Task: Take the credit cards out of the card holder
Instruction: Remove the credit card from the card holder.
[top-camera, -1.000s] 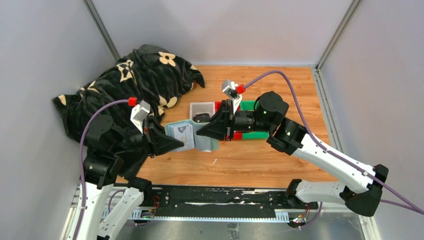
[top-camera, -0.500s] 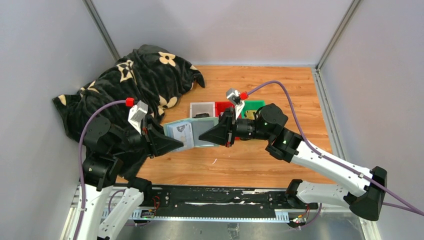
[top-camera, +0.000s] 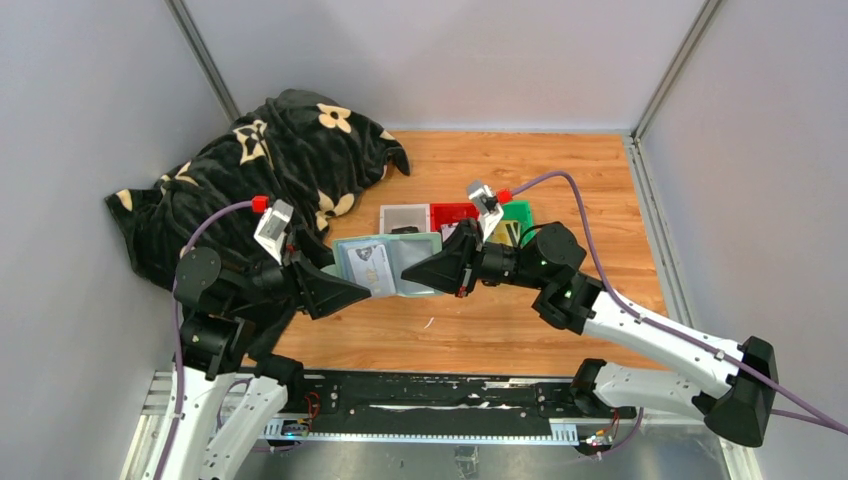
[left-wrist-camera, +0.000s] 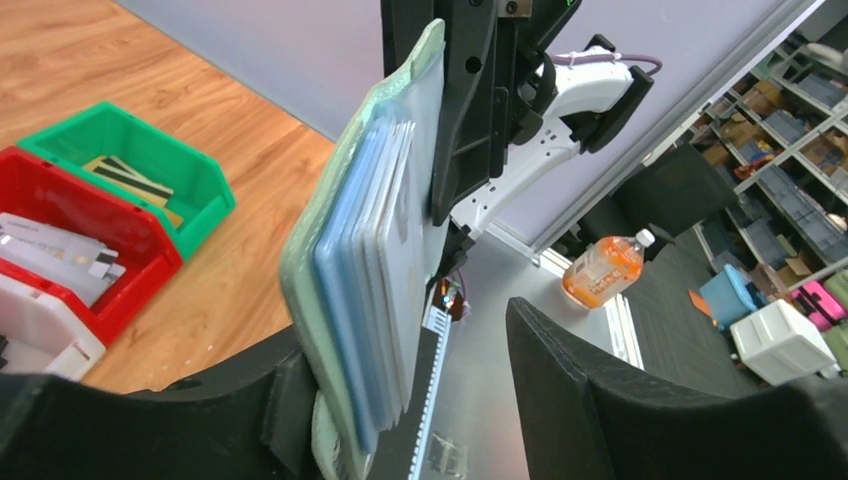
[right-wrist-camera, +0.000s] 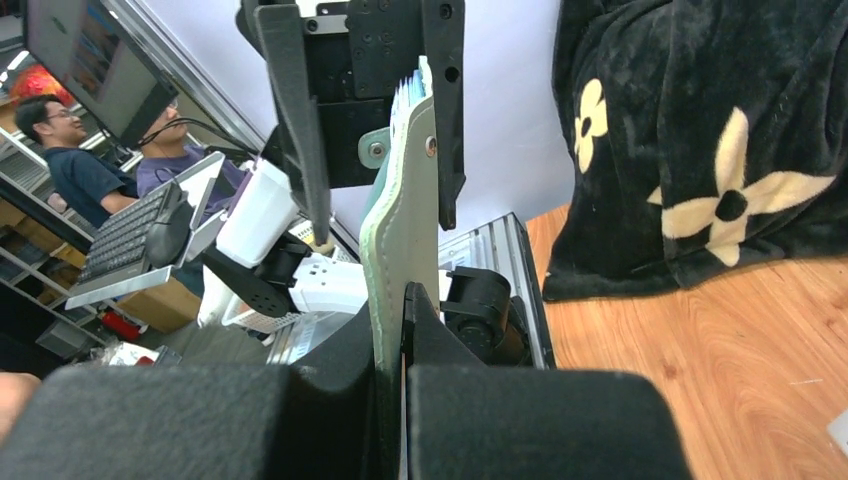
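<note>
The card holder (top-camera: 392, 264), sage green with a paler inside, hangs open above the table between my two grippers. A silvery-white card (top-camera: 368, 263) shows in its left half. My right gripper (top-camera: 432, 273) is shut on the holder's right edge; in the right wrist view the green cover (right-wrist-camera: 402, 230) is pinched between the fingers (right-wrist-camera: 402, 305). My left gripper (top-camera: 350, 288) is open: the holder's layered edge (left-wrist-camera: 372, 250) leans on the left finger, and the right finger (left-wrist-camera: 560, 370) stands apart. More credit cards lie in the green tray (left-wrist-camera: 125, 175) and the red tray (left-wrist-camera: 55, 255).
White (top-camera: 403, 215), red (top-camera: 452, 211) and green (top-camera: 519, 210) trays stand in a row behind the holder. A black flowered blanket (top-camera: 270, 150) is heaped at the back left. Grey walls close in the wooden table (top-camera: 560, 180) on three sides.
My left gripper's jaws have opened off the holder's left side. The right gripper has kept the holder at about the same height, and the holder still hangs open.
</note>
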